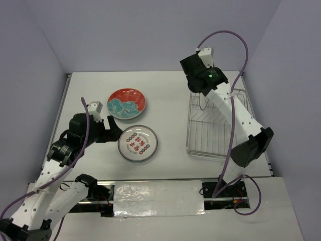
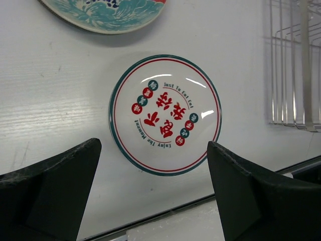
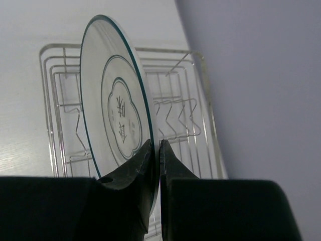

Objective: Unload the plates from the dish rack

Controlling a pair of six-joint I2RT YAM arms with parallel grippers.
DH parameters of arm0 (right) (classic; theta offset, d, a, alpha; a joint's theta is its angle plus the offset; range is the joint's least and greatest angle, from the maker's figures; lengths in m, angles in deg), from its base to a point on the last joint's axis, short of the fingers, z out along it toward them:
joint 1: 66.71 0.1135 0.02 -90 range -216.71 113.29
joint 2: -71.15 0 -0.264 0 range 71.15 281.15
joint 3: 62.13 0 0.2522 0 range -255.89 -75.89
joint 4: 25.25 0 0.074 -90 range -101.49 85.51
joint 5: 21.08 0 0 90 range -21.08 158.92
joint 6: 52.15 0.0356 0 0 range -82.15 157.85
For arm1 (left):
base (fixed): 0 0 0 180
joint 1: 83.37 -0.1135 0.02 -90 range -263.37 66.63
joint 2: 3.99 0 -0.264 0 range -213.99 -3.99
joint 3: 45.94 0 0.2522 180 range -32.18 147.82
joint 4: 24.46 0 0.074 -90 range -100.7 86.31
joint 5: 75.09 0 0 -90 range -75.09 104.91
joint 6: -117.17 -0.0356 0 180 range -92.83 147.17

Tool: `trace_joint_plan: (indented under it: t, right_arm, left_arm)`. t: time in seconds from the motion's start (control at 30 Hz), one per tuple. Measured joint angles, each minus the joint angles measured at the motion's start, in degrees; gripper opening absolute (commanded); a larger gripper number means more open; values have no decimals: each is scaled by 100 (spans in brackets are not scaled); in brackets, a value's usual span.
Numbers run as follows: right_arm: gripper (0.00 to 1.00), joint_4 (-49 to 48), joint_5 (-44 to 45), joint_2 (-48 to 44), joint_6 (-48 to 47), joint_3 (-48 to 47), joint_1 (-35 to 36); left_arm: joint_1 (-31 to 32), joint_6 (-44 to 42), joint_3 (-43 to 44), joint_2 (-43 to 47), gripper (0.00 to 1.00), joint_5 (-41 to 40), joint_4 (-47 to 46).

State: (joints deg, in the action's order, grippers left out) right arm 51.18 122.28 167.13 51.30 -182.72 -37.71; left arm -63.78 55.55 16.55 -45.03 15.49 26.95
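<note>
Right tool (image 3: pixel 156 146) is clamped on the rim of a round, pale, teal-edged plate (image 3: pixel 115 100), held on edge over the silver wire dish rack (image 3: pixel 200 115). I'd lift straight up, clear of the tines, before swinging left. Left tool (image 2: pixel 153 146) hangs open above the white patterned plate (image 2: pixel 165 108) on the table (image 2: pixel 50 100).

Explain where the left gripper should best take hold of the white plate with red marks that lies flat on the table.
Its rim, at the edge nearest the left gripper, from above. The white plate lies flat, face up, so probably only the raised rim can be pinched: one finger inside, one outside. The jaws stand open.
</note>
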Motion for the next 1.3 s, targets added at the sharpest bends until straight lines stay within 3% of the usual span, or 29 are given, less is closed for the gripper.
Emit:
trace_joint_plan:
  t: [0.13, 0.2, 0.33, 0.57, 0.67, 0.7, 0.77, 0.8, 0.87, 0.9, 1.0, 1.1, 1.3]
  right_arm:
    - [0, 367, 278, -227, -164, -533, 688]
    - [0, 297, -94, -544, -374, -389, 1117]
    - [0, -649, -2068, -1792, -732, 1257, 1606]
    - [0, -3165, -5357, -4092, -498, 4513, 1587]
    - [0, -4070, -6317, -4288, -199, 4959, 1587]
    - [0, -4354, -6568, -4210, -87, 4966, 1589]
    - [0, -4876, -6933, -3991, 90, 4966, 1587]
    - [0, -5049, -7062, -3856, 192, 4966, 1587]
    - [2, -5292, -7066, -3648, 254, 5016, 1526]
    - [23, -5383, -7071, -3576, 319, 5071, 1436]
    - [81, -5602, -7086, -3445, 610, 5169, 1379]
    - [89, -5576, -6789, -3403, 791, 5156, 1534]
    - [91, -4732, -5198, -3893, 1272, 5287, 1567]
  left_arm:
    - [0, -92, 0, 216, 100, 452, -133]
    - [0, -72, -70, 393, 100, 890, -457]
    - [0, 225, -330, 732, 100, 1698, -1113]
    - [0, 446, -448, 566, 90, 2170, -1414]
    - [0, 570, -662, 549, 76, 2391, -1593]
    - [0, 645, -752, 546, 61, 2470, -1652]
    - [0, 728, -859, 520, 43, 2603, -1716]
    - [0, 761, -866, 507, 26, 2662, -1733]
    - [-2, 772, -866, 463, 13, 2787, -1716]
    - [-17, 758, -859, 487, 3, 2885, -1714]
    - [-9, 743, -852, 503, 0, 2938, -1716]
    - [13, 769, -852, 435, 0, 2636, -1580]
    - [4, 872, -863, 181, 0, 1259, -973]
